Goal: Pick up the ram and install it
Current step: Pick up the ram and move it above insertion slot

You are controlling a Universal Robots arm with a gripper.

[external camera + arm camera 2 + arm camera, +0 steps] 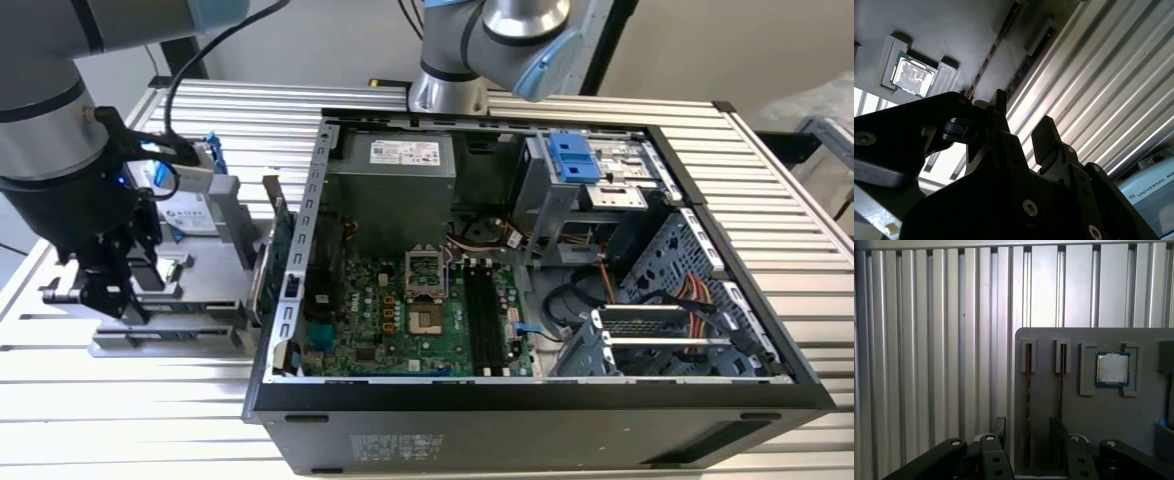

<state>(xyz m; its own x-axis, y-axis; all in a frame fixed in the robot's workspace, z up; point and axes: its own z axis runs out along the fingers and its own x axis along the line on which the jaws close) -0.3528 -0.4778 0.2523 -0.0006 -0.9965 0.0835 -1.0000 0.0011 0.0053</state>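
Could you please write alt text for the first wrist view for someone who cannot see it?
The open gripper hangs above a grey holder with two narrow slots and a square silver chip, on a ribbed metal table.

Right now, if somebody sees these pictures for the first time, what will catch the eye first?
The open computer case with its green motherboard dominates the middle of the exterior view. At that view's left, the open gripper hangs over a grey fixture plate, where a square silver processor chip sits.
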